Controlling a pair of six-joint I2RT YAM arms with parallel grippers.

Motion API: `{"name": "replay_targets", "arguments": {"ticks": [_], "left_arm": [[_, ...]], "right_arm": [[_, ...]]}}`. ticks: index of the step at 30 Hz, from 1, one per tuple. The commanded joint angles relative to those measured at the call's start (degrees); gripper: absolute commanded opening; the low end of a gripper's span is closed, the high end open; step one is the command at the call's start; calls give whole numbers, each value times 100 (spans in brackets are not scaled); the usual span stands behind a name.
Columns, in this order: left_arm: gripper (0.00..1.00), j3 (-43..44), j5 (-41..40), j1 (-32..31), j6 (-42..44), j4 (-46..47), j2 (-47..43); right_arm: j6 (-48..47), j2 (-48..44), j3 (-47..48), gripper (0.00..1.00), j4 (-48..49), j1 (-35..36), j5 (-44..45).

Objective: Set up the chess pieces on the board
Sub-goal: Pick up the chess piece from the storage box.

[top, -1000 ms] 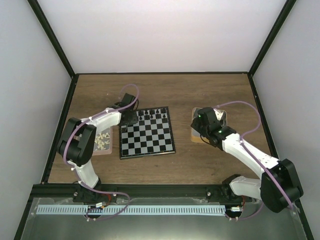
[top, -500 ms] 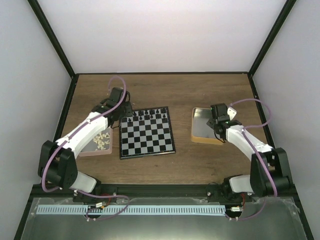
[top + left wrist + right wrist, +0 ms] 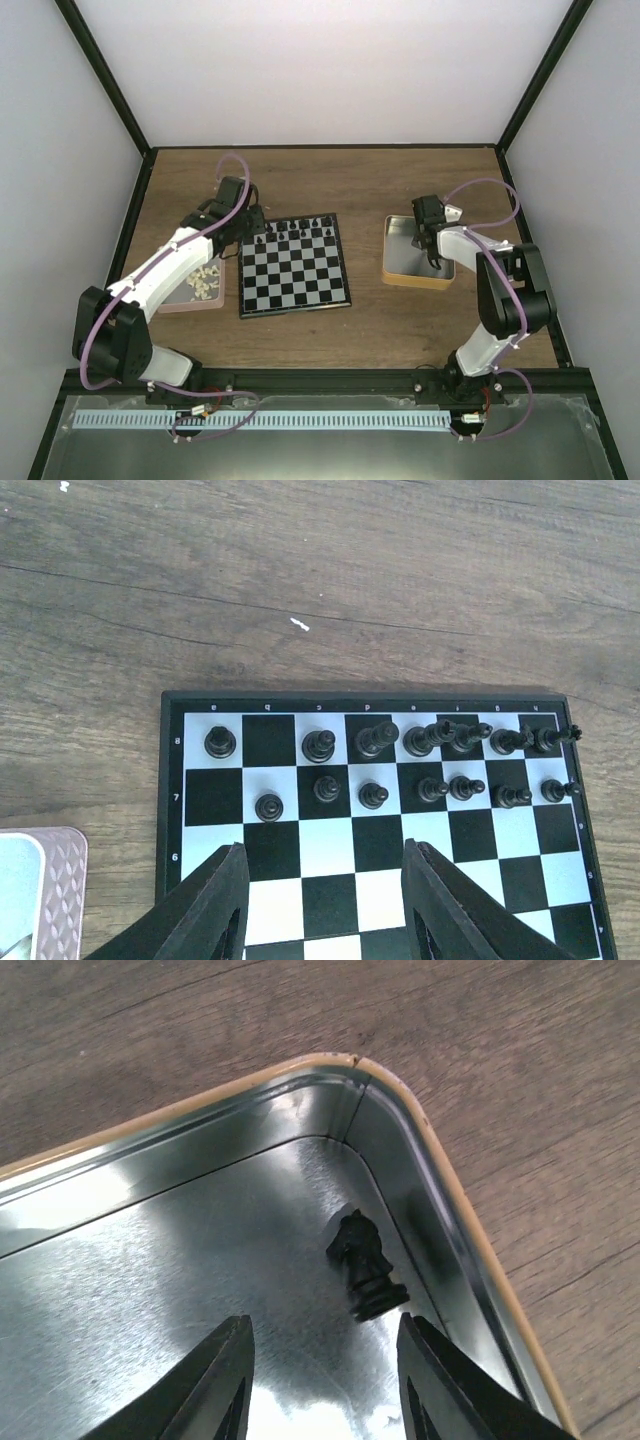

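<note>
The board lies mid-table with tiny black chess pieces in its two far rows, also seen in the left wrist view. My left gripper hangs open and empty over the board's far left corner. My right gripper is open and empty over the metal tin. In the right wrist view one black knight lies on its side near the tin's corner, just ahead of the fingers and not touching them.
A pink tray with pale pieces sits left of the board; its corner shows in the left wrist view. The tin's rim stands right of the knight. Black frame rails edge the table.
The left arm swung out a little at the board's far left corner, then stayed still there. The right arm moved from the tin's near left part toward its far side.
</note>
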Motion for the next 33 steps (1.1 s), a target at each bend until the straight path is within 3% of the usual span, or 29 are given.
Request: {"name": "replay_targets", "arguments": {"ticks": [1,15,26,33], "left_arm": [[45,-76,-34,37,96,66,-44],[45,-92,-34,32,135,59,46],[45,-95,-24,32,128,48,-33],[45,-116,23,33,121,90,-113]], "right_arm": [[-329,213,278,42,79,-57,500],[-522,591,325,43,401,-246,207],[-387,405,235,31,357,-274,-325],[-248,379,150,16,390,-377,-434]]}}
